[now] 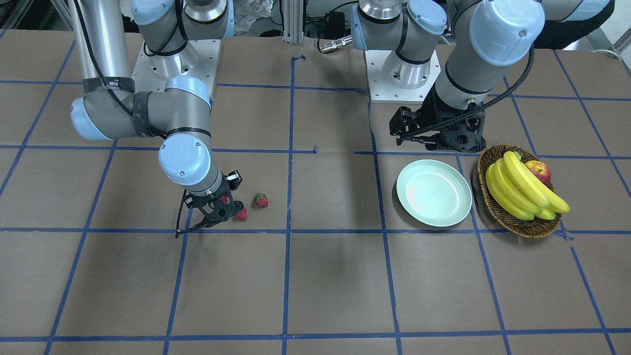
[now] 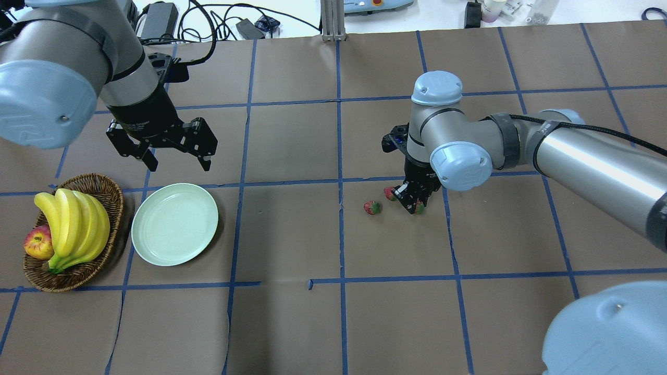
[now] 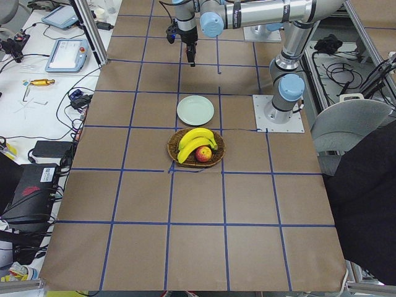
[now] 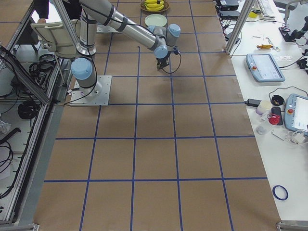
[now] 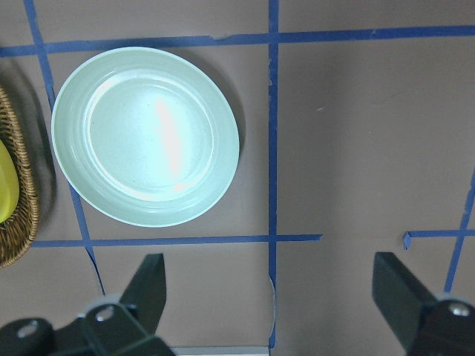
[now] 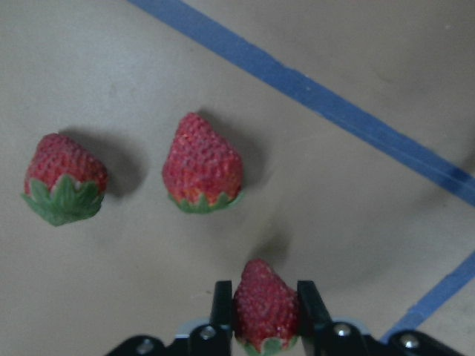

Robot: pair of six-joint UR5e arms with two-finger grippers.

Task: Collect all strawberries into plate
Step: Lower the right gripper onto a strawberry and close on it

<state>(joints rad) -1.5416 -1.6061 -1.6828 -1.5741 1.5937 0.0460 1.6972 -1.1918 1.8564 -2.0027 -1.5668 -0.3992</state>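
Right wrist-mounted view: right pincer (image 6: 265, 297) tight on one strawberry (image 6: 266, 308), two strawberries (image 6: 202, 165) loose; left pincer (image 5: 269, 271) spread near plate (image 5: 145, 137).

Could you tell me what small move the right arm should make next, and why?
Probably a short lift straight up: the right tool looks closed on one strawberry, low over the table beside two loose strawberries, and the plate is empty, far across the table.

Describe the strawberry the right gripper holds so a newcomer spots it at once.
Start at the right gripper, down at the table far from the plate. It is the strawberry pinched between the fingers; the other two strawberries lie free.
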